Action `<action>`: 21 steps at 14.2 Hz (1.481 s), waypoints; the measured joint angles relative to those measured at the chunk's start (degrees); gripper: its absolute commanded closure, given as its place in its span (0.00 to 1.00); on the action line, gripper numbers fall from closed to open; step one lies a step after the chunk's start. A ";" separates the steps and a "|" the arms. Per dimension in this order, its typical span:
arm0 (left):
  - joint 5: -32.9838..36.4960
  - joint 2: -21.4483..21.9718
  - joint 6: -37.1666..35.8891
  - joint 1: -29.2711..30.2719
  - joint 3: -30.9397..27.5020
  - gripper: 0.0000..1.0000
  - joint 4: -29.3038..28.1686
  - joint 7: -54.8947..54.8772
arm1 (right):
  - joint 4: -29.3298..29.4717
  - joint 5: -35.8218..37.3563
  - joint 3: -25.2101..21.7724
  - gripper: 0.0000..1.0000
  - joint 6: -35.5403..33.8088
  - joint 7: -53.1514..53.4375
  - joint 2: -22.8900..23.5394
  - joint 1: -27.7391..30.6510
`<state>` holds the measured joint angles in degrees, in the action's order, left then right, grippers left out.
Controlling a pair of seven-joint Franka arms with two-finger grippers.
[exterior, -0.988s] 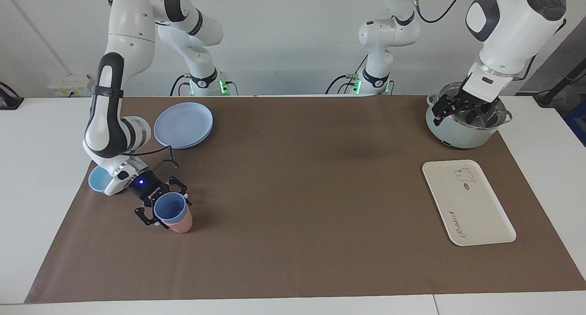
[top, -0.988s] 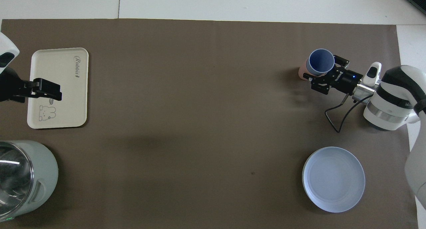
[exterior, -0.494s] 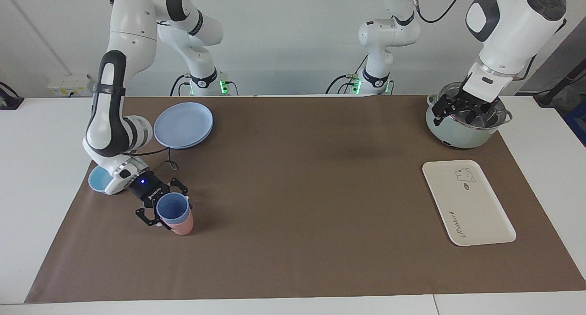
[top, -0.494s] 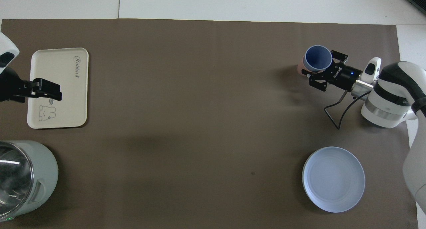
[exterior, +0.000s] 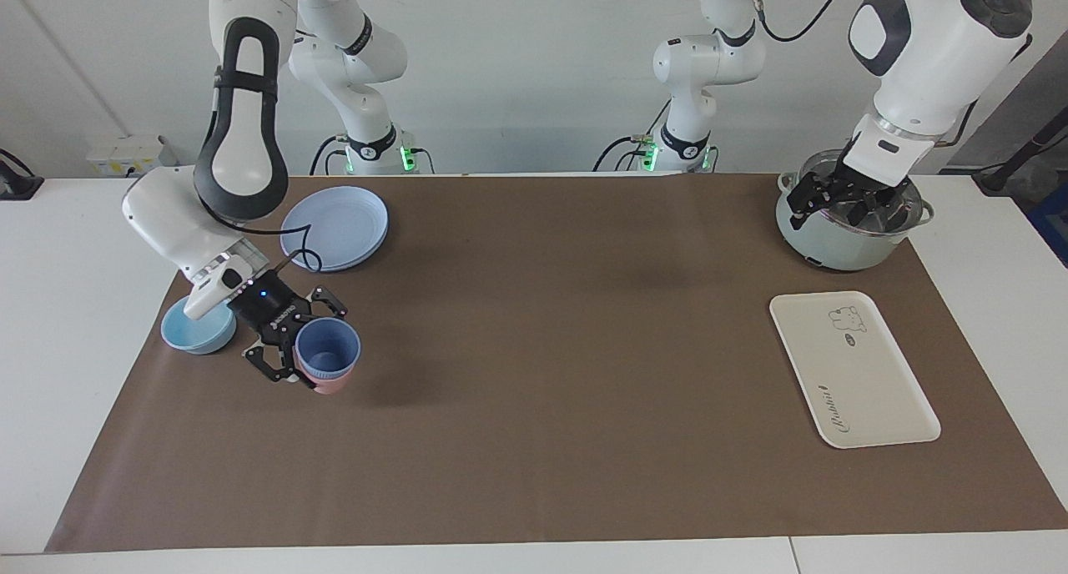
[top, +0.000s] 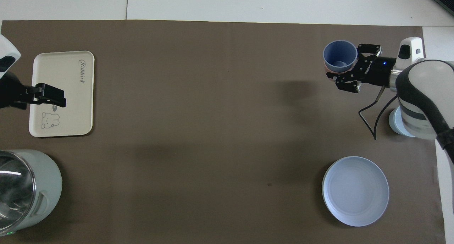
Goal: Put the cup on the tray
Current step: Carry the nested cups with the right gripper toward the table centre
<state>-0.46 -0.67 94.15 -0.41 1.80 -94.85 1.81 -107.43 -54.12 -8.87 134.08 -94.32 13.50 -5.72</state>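
Facing view, starting at the right arm's end of the counter (exterior: 67,307): a shallow light-blue bowl (exterior: 198,330) sits on the brown mat (exterior: 542,349), and just beside it your right claw (exterior: 300,361) is holding the periwinkle cup (exterior: 328,350). The cup is nested in a pink cup (exterior: 331,383), of which only a thin band shows beneath it. The sideways grip is on the pink wall, below the blue one. So the pink one is riding along. The round blue plate (exterior: 334,226) lies nearer to the robots and plays no part. The middle of the mat is bare, so the carry should be unobstructed. Toward the left arm's end, the cream tray (exterior: 851,374) lies flat, well apart from the cup, with a small bear drawn on it and "Rabbit" in cursive. Nearer to the robots than the tray stands a pale green pot (exterior: 847,236), and your left claw (exterior: 847,203) waits over the tray with its fingers spread, holding nothing. The white lettering on the right claw's body is too small to read.
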 measured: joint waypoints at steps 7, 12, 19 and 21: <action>0.00 0.00 0.00 0.00 0.00 0.00 0.00 0.00 | 3.44 26.47 0.18 1.00 -8.94 23.94 -4.70 -5.55; 0.00 0.00 0.00 0.00 0.00 0.00 0.00 0.00 | 6.90 33.32 0.23 1.00 -13.77 32.79 -4.84 -11.32; 0.00 0.00 0.00 0.00 0.00 0.00 0.00 0.00 | 14.72 37.20 0.30 1.00 -24.60 45.17 -4.96 -19.40; 0.00 0.00 0.00 0.00 0.00 0.00 0.00 0.00 | 15.02 38.05 0.32 1.00 -24.63 48.26 -4.95 -22.05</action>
<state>-0.46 -0.67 94.15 -0.41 1.80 -94.85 1.81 -92.41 -16.07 -8.54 109.45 -46.06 8.55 -27.77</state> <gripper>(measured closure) 0.000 0.163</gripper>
